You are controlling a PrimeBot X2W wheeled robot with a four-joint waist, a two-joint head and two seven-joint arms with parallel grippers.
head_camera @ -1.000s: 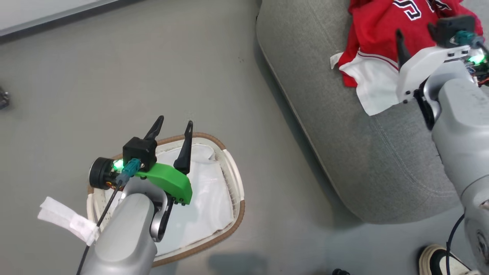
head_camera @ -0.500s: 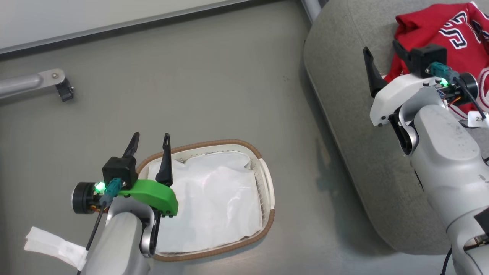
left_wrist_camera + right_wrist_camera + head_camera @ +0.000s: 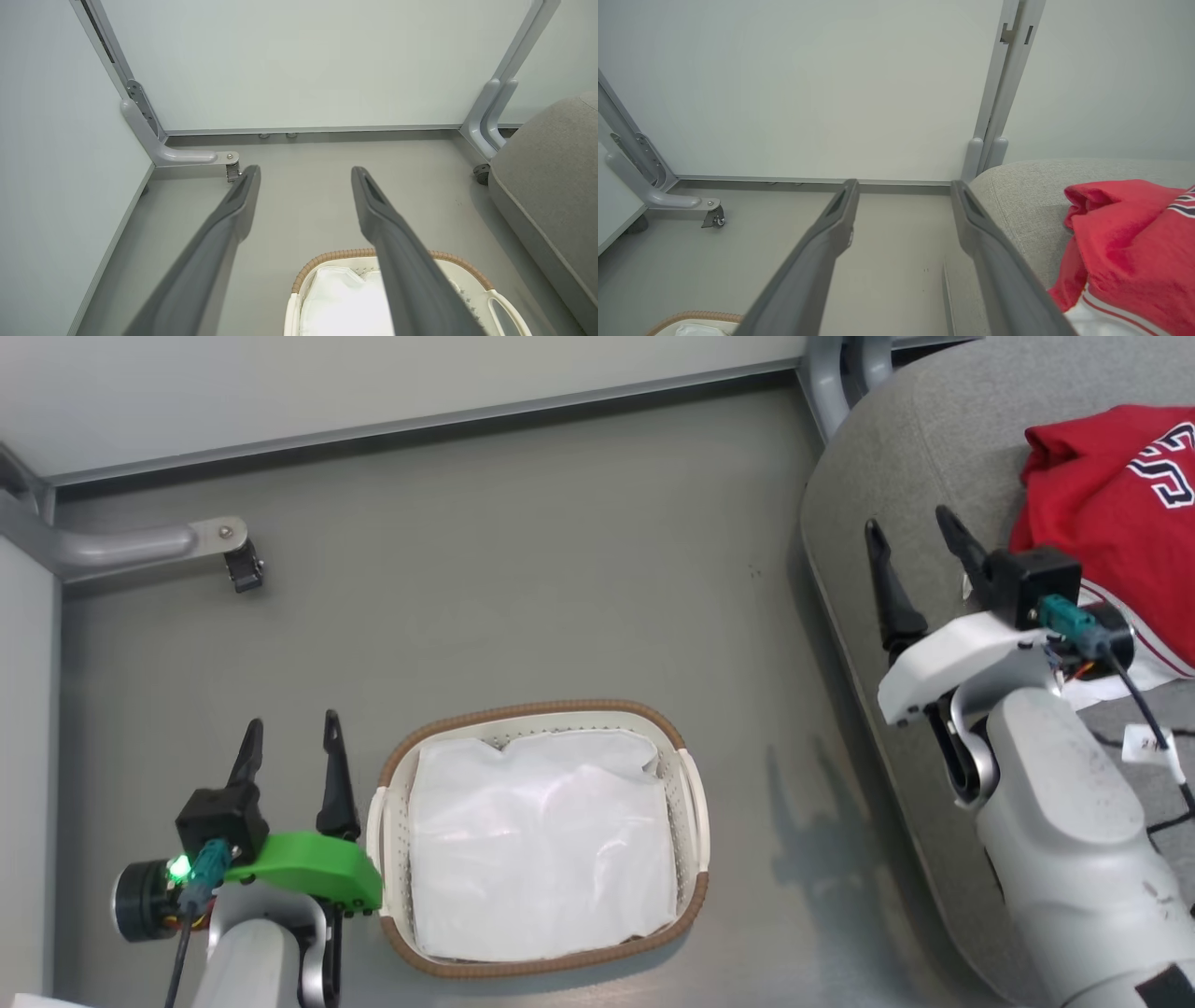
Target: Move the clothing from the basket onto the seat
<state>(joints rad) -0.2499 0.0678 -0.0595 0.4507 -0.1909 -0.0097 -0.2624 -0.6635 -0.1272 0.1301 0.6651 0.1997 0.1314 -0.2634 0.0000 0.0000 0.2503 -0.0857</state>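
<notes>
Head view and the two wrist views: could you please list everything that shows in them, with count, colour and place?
basket: one, white with tan rim, on the floor, left of the seat
liner sheet: one, white, inside the basket
clothing: one heap, garment count unclear, red with white trim, on the seat
seat: one, grey, at the right
floor: grey, under the basket
frame legs: three, grey metal, with dark casters, one far left on the floor, two at the seat's far end
left gripper: one, dark fingers apart and empty, beside the basket's left end
right gripper: one, dark fingers apart and empty, above the seat's edge, beside the clothing
</notes>
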